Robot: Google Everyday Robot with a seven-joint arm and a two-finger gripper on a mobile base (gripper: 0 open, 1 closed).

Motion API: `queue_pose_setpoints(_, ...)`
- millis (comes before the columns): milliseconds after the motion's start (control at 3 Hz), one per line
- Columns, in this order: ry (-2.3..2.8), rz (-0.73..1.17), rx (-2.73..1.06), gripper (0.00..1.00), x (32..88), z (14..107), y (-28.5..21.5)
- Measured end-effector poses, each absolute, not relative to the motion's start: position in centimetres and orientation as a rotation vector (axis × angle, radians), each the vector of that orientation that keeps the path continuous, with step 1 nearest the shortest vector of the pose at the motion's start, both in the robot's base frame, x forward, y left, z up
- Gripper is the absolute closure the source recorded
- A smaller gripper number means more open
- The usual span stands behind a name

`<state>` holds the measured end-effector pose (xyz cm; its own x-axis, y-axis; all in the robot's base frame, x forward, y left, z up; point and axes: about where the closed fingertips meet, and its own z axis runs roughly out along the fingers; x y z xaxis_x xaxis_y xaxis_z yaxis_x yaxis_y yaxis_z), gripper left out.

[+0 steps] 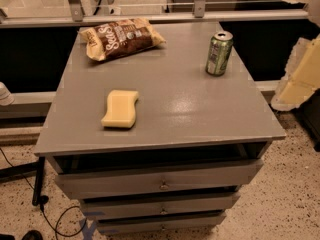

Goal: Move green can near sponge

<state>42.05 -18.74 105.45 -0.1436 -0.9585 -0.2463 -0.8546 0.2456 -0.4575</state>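
The green can stands upright near the far right edge of the grey cabinet top; it is pale green with a silver top. The pale yellow sponge lies flat on the left front part of the top, well apart from the can. My gripper shows as pale cream parts at the right edge of the view, off the cabinet's right side and to the right of the can. It touches nothing.
A brown snack bag lies at the far left of the top. Drawers sit below the front edge. A metal rail runs behind the cabinet. A black cable lies on the speckled floor at the lower left.
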Motion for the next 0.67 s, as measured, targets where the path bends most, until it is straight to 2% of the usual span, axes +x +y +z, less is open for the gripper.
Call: queue_pose_setpoints(667, 2.010, -0.279, -1.644, 0.00, 41.82, 106.05, -18.45)
